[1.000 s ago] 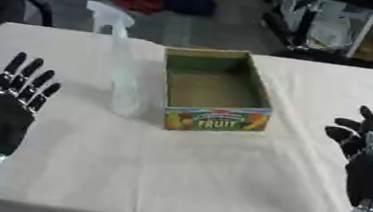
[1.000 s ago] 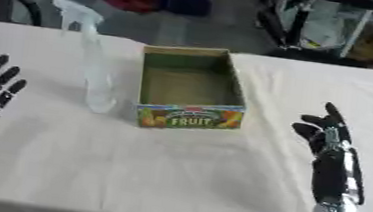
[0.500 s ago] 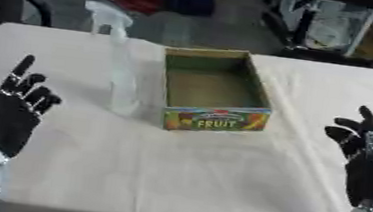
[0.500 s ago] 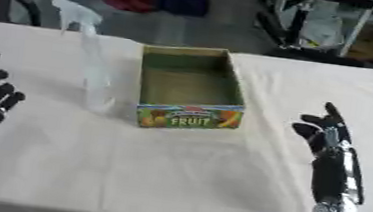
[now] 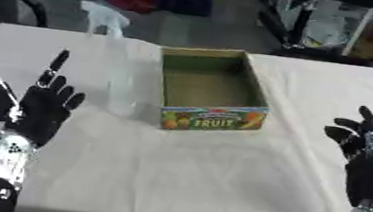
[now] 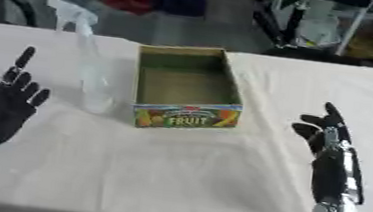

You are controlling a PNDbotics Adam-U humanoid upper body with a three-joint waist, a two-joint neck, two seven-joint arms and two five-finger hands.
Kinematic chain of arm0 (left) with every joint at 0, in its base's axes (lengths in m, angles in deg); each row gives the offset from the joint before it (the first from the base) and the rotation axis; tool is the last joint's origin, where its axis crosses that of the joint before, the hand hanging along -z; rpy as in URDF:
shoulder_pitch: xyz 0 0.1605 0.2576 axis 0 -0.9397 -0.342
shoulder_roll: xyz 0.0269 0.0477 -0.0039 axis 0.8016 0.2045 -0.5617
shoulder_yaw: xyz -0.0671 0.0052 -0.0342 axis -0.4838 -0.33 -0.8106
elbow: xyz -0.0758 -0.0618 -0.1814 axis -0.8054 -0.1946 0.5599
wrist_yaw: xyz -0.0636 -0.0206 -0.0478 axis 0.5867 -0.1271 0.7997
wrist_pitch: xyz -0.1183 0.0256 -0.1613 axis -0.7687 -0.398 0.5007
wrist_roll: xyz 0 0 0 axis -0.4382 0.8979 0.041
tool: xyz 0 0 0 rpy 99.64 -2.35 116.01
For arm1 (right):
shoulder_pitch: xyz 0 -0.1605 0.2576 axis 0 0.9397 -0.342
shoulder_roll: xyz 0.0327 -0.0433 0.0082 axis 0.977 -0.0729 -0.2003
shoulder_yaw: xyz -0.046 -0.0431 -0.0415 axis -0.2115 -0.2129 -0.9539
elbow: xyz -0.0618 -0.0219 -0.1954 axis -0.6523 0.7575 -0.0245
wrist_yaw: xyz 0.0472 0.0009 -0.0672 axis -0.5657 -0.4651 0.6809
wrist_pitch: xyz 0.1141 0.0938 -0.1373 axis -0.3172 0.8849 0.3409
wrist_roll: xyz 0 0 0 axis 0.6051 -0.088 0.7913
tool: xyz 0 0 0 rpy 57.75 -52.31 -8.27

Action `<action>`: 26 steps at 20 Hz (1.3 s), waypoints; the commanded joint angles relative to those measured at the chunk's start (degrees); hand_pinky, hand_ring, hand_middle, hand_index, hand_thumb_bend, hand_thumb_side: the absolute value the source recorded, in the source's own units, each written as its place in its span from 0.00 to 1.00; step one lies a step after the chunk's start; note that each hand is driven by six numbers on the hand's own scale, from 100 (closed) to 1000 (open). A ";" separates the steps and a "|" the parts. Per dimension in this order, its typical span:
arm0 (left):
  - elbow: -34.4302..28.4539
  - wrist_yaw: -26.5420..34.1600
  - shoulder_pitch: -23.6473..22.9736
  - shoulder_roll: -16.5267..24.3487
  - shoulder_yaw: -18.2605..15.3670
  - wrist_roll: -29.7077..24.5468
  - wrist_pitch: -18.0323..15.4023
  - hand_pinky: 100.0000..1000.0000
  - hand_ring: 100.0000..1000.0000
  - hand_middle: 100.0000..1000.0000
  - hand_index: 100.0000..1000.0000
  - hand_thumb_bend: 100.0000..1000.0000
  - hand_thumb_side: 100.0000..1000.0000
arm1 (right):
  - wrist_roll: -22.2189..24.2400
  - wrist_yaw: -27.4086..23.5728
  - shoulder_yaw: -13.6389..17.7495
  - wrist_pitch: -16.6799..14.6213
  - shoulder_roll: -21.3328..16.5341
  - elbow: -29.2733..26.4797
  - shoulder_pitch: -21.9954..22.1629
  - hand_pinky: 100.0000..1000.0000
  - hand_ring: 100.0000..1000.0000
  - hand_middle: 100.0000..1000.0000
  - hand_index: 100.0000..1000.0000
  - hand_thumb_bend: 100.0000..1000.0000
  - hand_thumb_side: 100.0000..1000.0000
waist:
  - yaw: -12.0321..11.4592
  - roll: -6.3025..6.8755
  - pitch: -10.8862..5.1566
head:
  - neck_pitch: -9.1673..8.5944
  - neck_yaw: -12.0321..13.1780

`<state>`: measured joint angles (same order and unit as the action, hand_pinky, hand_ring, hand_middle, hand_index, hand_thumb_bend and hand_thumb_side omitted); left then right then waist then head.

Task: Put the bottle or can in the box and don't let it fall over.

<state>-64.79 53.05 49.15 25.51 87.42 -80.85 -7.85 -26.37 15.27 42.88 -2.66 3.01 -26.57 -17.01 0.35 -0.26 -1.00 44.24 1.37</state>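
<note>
- Spray bottle [image 5: 121, 78]: clear plastic w/ pale trigger head, standing upright on the tabletop [image 5: 216, 182], just left of the box, near its front-left corner; not clear whether the two touch.
- Box [image 5: 211, 91]: open-top cardboard, greenish-brown inside, nothing visible in it; front panel has bright fruit print w/ word "FRUIT". Sits about mid-tabletop, long side running away from the robot, slightly askew.
- Left hand [image 5: 45, 107]: black, raised at lower left w/ fingers up, one finger straight and reaching higher than the rest, which are curling in; holds nothing. It's left of the bottle, near but apart from it. Silver wrist section below, black forearm at bottom edge.
- Right hand [image 6: 325, 144]: black, at lower right, seen edge-on w/ fingers pointing up, relaxed & mostly straight; holds nothing. Well apart from the box, to its right. Silver joint parts show along the forearm.
- Tabletop covered w/ off-white cloth, a few soft wrinkles.
- Far bkgd beyond the tabletop edge: dark floor, red and blue shapes, metal rack on the right – too blurred to tell more.
</note>
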 commanded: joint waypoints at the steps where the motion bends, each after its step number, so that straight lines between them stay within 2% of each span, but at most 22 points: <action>1: 0.76 4.55 2.11 0.76 0.16 1.65 -0.22 0.10 0.00 0.00 0.95 0.82 1.00 | 0.28 -0.18 -0.03 -0.11 -0.18 -0.60 -0.62 0.75 0.61 0.61 0.96 0.00 0.73 | 0.07 0.06 -0.54 | -0.12 -0.33; 3: 1.70 6.12 3.12 0.55 0.32 2.62 -0.09 0.00 0.00 0.02 0.96 0.82 1.00 | 0.31 -0.18 -0.04 -0.10 -0.14 -0.61 -0.61 0.75 0.61 0.61 0.96 0.00 0.73 | 0.14 0.07 -0.60 | -0.12 -0.33; 4: 2.20 6.79 3.58 0.43 0.39 3.05 0.03 0.00 0.00 0.02 0.96 0.82 1.00 | 0.33 -0.17 -0.06 -0.09 -0.12 -0.62 -0.61 0.75 0.61 0.61 0.96 0.00 0.73 | 0.17 0.07 -0.63 | -0.12 -0.33; 10: 4.89 9.18 5.94 -0.27 0.68 5.18 0.78 0.00 0.00 0.03 0.98 0.82 1.00 | 0.42 -0.19 -0.13 -0.07 -0.06 -0.62 -0.61 0.75 0.61 0.61 0.96 0.00 0.73 | 0.33 0.08 -0.69 | -0.12 -0.30; 18: 8.00 8.84 9.42 -0.42 0.72 8.89 0.91 0.00 0.00 0.09 1.00 0.82 1.00 | 0.58 -0.23 -0.25 -0.04 0.05 -0.65 -0.62 0.75 0.61 0.61 0.96 0.00 0.73 | 0.78 0.09 -0.70 | -0.12 -0.20; 26: 7.64 8.24 12.91 -0.29 0.59 8.33 -0.79 0.08 0.00 0.14 1.00 0.81 1.00 | 0.75 -0.31 -0.37 0.00 0.16 -0.66 -0.64 0.75 0.61 0.61 0.96 0.00 0.73 | 1.28 0.06 -0.68 | -0.12 -0.04</action>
<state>-55.96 61.66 60.74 24.53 88.11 -72.22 -8.26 -25.88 15.25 42.66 -2.45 3.45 -26.57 -17.02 1.57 -0.19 -1.14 44.24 1.14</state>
